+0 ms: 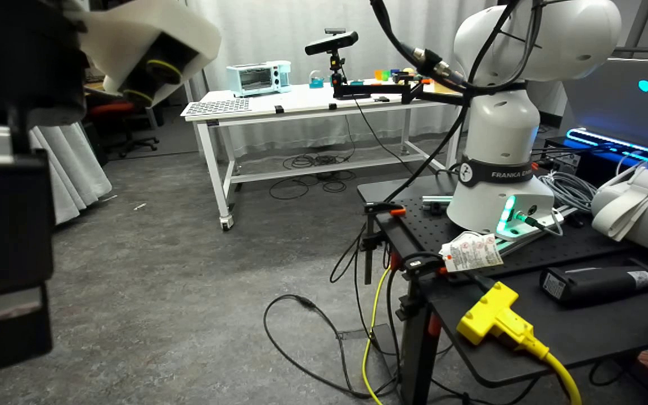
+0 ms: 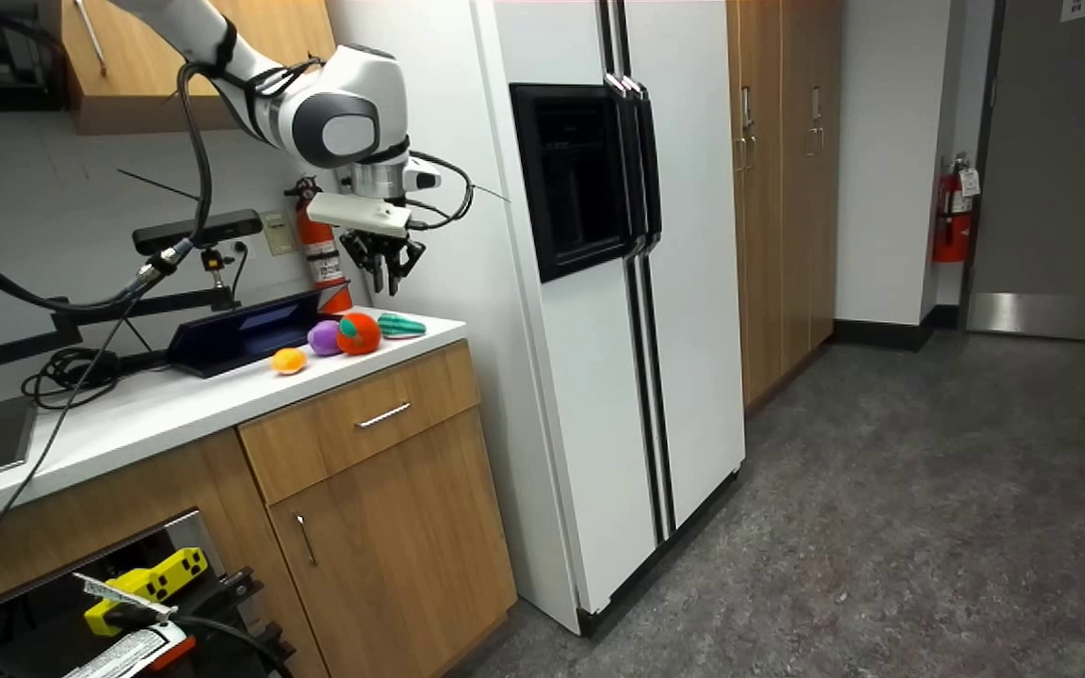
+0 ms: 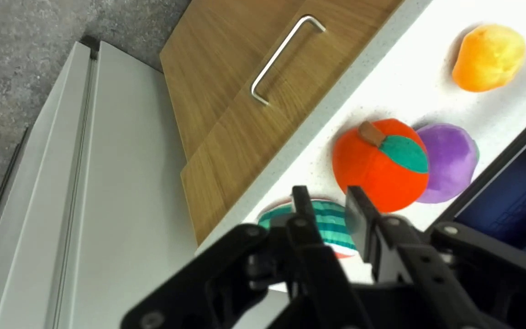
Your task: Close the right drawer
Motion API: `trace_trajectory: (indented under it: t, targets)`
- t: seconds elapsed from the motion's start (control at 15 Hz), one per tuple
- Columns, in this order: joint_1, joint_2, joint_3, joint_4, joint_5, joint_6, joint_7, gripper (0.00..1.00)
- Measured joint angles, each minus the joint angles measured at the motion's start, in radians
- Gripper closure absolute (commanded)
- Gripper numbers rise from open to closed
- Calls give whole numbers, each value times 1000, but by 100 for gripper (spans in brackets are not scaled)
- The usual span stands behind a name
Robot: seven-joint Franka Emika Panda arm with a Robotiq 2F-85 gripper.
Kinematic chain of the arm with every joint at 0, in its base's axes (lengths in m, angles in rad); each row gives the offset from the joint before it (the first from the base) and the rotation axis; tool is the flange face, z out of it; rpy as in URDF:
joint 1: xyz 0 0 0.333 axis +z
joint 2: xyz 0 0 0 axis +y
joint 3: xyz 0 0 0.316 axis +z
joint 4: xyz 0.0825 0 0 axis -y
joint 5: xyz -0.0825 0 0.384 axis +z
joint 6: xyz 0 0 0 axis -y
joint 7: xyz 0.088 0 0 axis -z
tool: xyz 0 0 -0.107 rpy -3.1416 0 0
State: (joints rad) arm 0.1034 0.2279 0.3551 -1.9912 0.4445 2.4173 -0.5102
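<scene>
One empty hand (image 3: 328,197), fingers (image 3: 303,206) slightly parted, hangs roughly above a striped toy (image 3: 330,224) on the table (image 2: 175,410). Below its near edge, toward the right, the drawer (image 2: 345,435) looks already flush; best confirm that, then lift away without snagging the handle (image 2: 382,415).

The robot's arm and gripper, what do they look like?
The smooth, rounded white arm has a round grey joint cover and thick black cables. A black band lettered FRANKA wraps it, above a glowing green light. Its jointed, two-fingered gripper is mostly black.
</scene>
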Motion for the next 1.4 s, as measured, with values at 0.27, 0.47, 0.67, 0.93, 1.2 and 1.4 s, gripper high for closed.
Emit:
trace_trajectory:
  t: [0.27,0.47,0.67,0.93,1.2,1.4]
  targets:
    - [0,-9,4,-19,60,6,-59,13]
    - [0,-11,4,-27,94,9,-95,0]
    - [0,-14,4,-32,116,12,-123,0]
    - [0,-17,4,-33,134,13,-138,0]
    - [0,-17,4,-33,134,13,-138,0]
    - [0,-17,4,-33,134,13,-138,0]
